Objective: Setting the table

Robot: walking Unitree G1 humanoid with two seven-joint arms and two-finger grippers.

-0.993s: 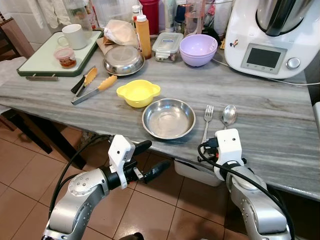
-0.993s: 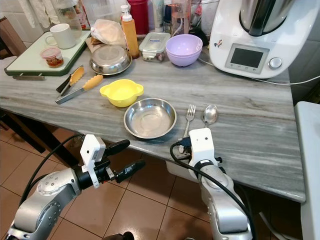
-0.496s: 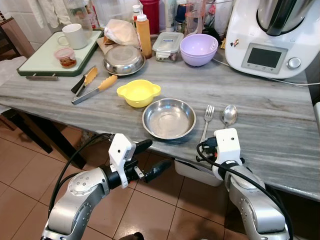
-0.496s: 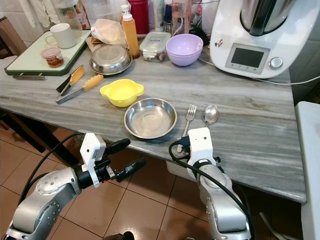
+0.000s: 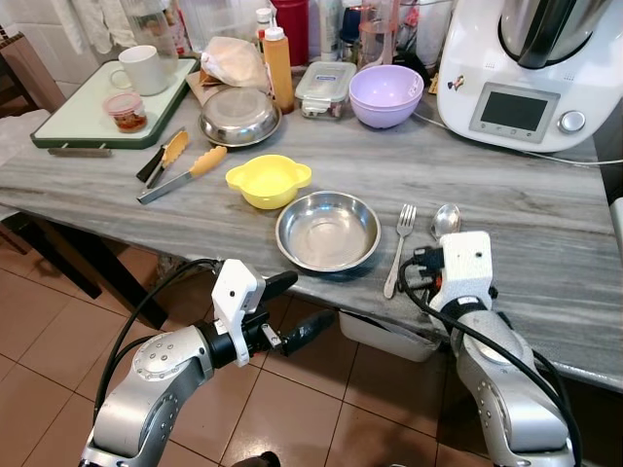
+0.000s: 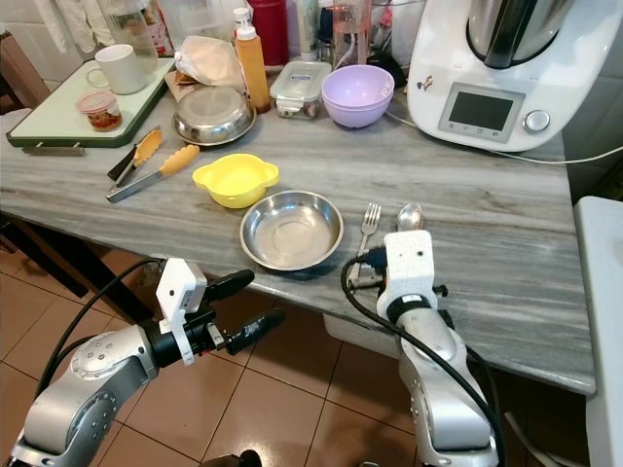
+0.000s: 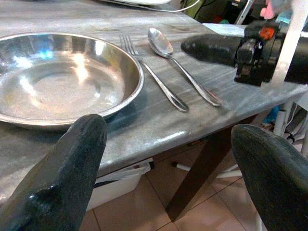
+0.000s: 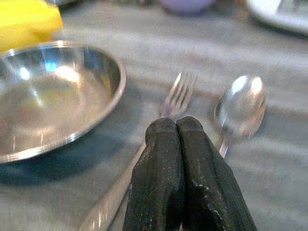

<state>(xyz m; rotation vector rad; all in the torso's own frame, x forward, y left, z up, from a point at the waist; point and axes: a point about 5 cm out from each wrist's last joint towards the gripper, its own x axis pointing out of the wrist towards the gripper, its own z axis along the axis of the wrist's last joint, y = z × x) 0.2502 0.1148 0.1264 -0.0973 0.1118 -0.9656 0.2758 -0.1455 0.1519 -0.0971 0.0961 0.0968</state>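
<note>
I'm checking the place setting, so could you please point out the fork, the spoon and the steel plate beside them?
fork (image 5: 405, 220), left eye view, on its tines.
spoon (image 5: 446, 218), left eye view, on its bowl.
steel plate (image 5: 328, 232), left eye view, on its flat inner bottom.

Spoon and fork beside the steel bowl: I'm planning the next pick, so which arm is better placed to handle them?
Probably the right. Its tool, shut, sits over the table edge right at the fork and spoon. The left tool hangs open below the table edge, in front of the steel bowl.
</note>
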